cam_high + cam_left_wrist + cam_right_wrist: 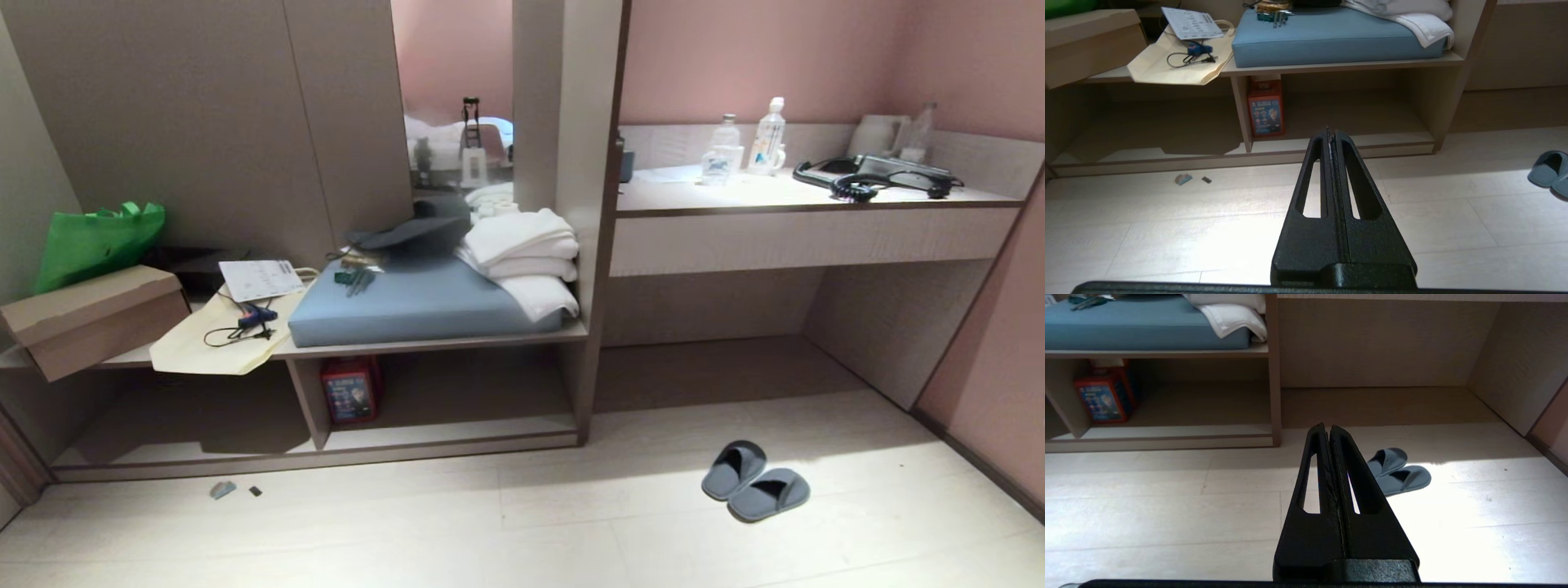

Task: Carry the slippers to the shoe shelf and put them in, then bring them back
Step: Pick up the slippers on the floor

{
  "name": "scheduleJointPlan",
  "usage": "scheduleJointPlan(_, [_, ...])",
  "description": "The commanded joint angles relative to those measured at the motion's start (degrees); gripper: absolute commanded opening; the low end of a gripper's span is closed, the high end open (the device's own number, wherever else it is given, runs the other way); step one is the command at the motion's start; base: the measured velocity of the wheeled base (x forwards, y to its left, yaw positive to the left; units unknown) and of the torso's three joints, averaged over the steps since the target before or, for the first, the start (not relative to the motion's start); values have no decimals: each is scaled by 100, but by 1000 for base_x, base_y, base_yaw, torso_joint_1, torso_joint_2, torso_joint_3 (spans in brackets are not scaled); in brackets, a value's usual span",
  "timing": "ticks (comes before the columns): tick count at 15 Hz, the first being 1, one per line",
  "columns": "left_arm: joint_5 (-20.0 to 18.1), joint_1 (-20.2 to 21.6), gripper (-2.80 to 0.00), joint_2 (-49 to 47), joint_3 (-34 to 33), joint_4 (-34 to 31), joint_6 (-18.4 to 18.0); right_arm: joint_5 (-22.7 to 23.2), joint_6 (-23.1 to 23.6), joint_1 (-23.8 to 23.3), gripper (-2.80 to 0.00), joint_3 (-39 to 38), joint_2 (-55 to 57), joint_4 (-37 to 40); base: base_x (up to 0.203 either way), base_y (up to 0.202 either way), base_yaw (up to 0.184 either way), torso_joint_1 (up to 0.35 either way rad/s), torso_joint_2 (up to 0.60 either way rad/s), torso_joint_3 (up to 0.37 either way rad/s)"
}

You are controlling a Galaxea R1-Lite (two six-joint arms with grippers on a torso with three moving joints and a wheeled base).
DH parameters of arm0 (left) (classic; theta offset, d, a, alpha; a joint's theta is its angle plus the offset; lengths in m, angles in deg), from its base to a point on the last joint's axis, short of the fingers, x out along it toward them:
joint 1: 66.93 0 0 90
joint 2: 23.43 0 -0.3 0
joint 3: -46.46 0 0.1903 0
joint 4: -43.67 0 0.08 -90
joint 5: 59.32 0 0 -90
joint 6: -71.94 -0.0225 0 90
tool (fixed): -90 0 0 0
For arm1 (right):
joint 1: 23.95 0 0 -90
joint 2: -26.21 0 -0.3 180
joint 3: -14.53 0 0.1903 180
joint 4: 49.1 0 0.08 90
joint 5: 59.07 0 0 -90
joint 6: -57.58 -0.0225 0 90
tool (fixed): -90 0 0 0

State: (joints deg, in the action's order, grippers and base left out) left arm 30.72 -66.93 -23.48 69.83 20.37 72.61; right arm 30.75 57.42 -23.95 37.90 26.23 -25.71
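Two grey-blue slippers (755,480) lie side by side on the pale floor at the right, in front of the desk recess; they also show in the right wrist view as slippers (1398,470) and at the edge of the left wrist view as slippers (1551,170). The shoe shelf (457,437) is the low cubby under the bench board, split by a vertical divider (310,400). Neither arm shows in the head view. My left gripper (1331,131) is shut and empty, held above the floor facing the shelf. My right gripper (1327,428) is shut and empty, short of the slippers.
A red box (351,389) stands in the cubby beside the divider. On the bench lie a blue cushion (416,302), white towels (522,253), a dark hat (416,233), a cardboard box (90,314) and a beige bag (216,339). Small scraps (222,489) lie on the floor.
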Motion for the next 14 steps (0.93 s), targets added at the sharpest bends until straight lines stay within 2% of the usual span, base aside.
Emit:
scheduleJointPlan(1, [5,0,-280,-4,0,1,3,1,-1,4,-280,0,6,-2,197,0,0,2,-1,2])
scheduleJointPlan(14, [5,0,-280,-1,0,7,20,1,25,0,-280,0,6,-2,189,0,0,3,3,2])
